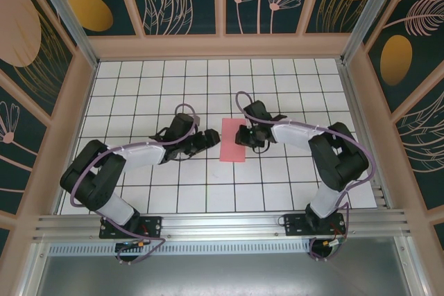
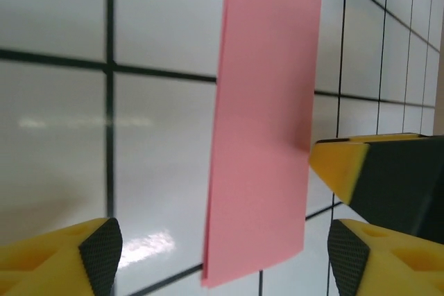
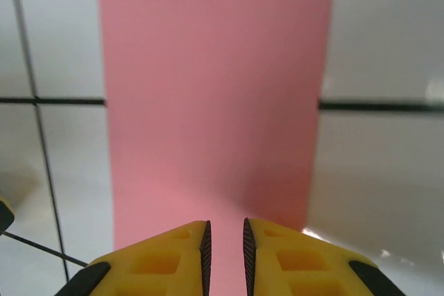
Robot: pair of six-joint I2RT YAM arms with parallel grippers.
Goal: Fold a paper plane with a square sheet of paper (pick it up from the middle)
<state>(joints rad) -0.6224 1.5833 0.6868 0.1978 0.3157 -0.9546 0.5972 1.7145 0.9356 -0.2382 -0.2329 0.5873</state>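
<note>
Right gripper (image 3: 225,240) first: its two yellow fingers (image 3: 163,258), ribbed black down their inner faces, are drawn in almost together with just a thin slit between them, and I can see nothing caught in that slit. They're low over the near edge of the pink sheet of paper (image 3: 215,95). From the left wrist camera one yellow-and-black tip of that gripper touches the paper's far edge.

Over to the left gripper (image 2: 225,251): jaws spread wide, a yellow finger with a black textured pad (image 2: 100,251) on each side, holding nothing, the paper's end lying between and beyond them.

The paper itself is matte and plain, a tall narrow rectangle. It's doubled over: at one corner two layers show, slightly parted.

From above, it lies flat on the table (image 1: 139,88) mid-grid, with the left gripper (image 1: 210,138) just beside one long edge and the right gripper (image 1: 240,136) on the other. The tabletop is glossy white squares ruled with black lines.
</note>
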